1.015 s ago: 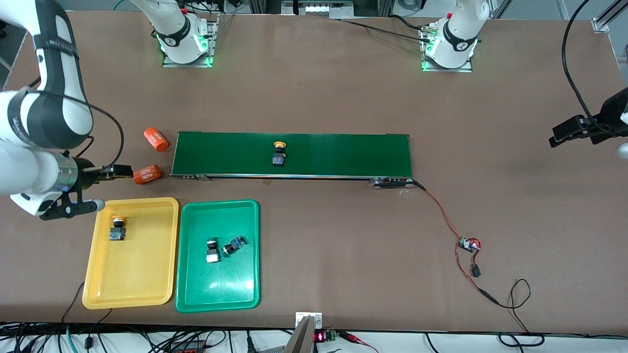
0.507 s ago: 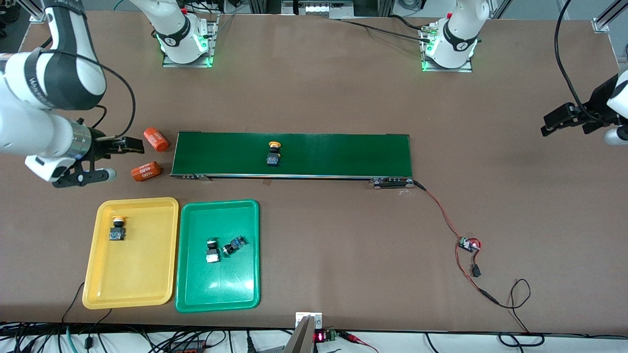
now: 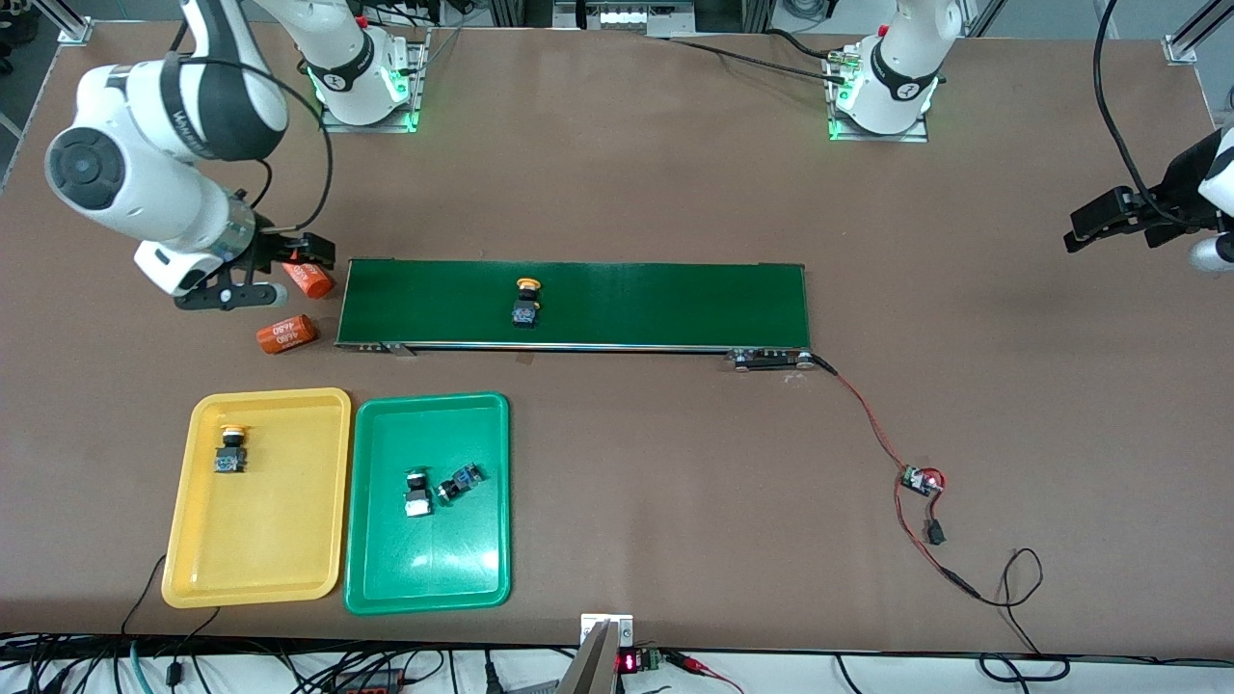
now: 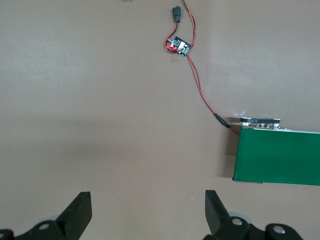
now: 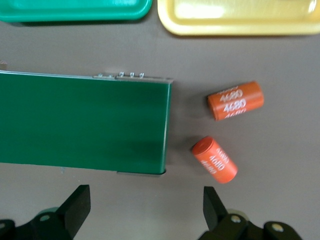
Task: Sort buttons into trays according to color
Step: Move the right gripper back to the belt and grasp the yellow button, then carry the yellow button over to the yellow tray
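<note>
One yellow-capped button (image 3: 525,303) is seen standing on the conveyor belt (image 3: 675,304), somewhat toward the right arm's end of the belt's middle. The yellow tray (image 3: 280,540) and the green tray (image 3: 463,559) are laid side by side on the surface (image 3: 627,193), nearer to the front camera than the belt, the yellow one toward the right arm's end. A second yellow-capped button (image 3: 230,450) is held in the yellow tray, and two dark-bodied buttons (image 3: 439,487) are found touching or almost touching in the green tray; their cap colour cannot be told. Two orange cylinders (image 5: 225,130) printed "4680" are laid on the surface just off the belt's end at the right arm's side, apart from one another. The right claw (image 3: 299,253) is held wide, with nothing between its fingers, over the cylinder farther from the front camera. The left claw (image 3: 1094,226) is likewise spread wide and empty, hanging over bare surface well apart from the belt at the left arm's end. A small circuit board (image 3: 924,480) on red and black wires (image 3: 868,419) is connected to the belt's end there.
</note>
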`<action>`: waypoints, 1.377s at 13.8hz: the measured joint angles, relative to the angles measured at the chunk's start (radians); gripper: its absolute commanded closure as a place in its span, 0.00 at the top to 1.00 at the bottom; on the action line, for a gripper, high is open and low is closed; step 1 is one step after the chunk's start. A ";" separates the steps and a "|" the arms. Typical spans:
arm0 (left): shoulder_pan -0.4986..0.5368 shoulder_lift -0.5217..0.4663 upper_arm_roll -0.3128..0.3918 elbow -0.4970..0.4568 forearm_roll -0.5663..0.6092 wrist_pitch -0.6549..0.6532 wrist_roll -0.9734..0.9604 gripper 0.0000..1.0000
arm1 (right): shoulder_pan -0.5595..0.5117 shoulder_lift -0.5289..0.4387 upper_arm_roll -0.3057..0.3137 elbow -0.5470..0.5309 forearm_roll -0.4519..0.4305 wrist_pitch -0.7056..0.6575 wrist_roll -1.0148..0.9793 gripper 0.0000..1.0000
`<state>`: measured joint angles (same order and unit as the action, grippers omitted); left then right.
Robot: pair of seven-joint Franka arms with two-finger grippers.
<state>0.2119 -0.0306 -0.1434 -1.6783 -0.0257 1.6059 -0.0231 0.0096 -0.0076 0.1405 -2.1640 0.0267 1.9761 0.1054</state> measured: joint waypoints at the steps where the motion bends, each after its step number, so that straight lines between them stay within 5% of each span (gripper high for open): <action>1: 0.000 0.000 0.000 0.000 0.000 0.000 0.000 1.00 | 0.001 -0.012 0.024 -0.028 0.000 0.019 0.045 1.00; 7: 0.000 0.000 -0.003 0.000 0.000 -0.005 0.000 1.00 | 0.012 -0.002 0.181 -0.093 0.003 0.117 0.306 1.00; 19: 0.000 -0.002 -0.015 -0.003 0.020 -0.009 0.002 1.00 | 0.130 0.148 0.186 -0.095 -0.011 0.432 0.265 1.00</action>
<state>0.2122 -0.0329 -0.1579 -1.6816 -0.0053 1.5970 -0.0213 0.1400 0.1408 0.3265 -2.2591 0.0155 2.4080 0.3705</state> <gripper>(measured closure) 0.000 0.000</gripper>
